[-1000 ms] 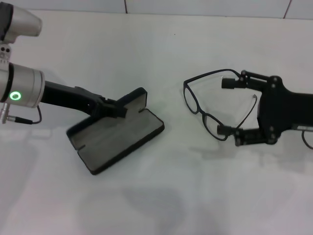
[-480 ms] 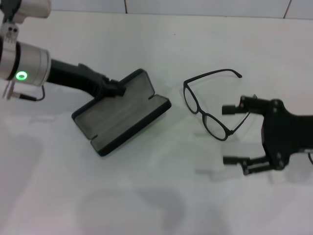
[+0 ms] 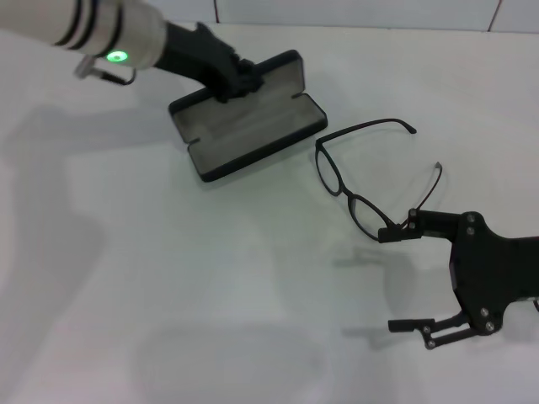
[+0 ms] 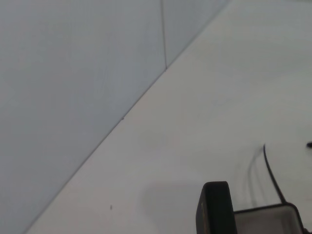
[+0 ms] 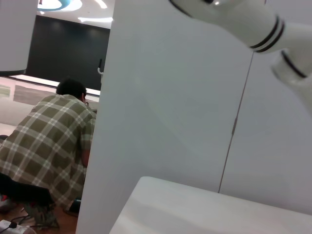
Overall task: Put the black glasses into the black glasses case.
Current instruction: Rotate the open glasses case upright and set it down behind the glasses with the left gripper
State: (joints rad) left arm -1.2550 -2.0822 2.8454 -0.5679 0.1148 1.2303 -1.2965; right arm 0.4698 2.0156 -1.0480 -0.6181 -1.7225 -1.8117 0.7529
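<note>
Left gripper [image 3: 240, 84] clamped on rim of open black glasses case [image 3: 248, 126], case far up table.
Right gripper [image 3: 406, 279] spread wide, empty; black glasses [image 3: 362, 181] just beyond its upper finger, unfolded.
Risk, my guess: thin temple slips on pinch.
Left wrist view shows only case corner and a thin glasses temple; head view shows both.

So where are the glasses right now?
In the head view the glasses lie open on the white table, right of centre, between the open case held by the left claw and the open right claw.
</note>
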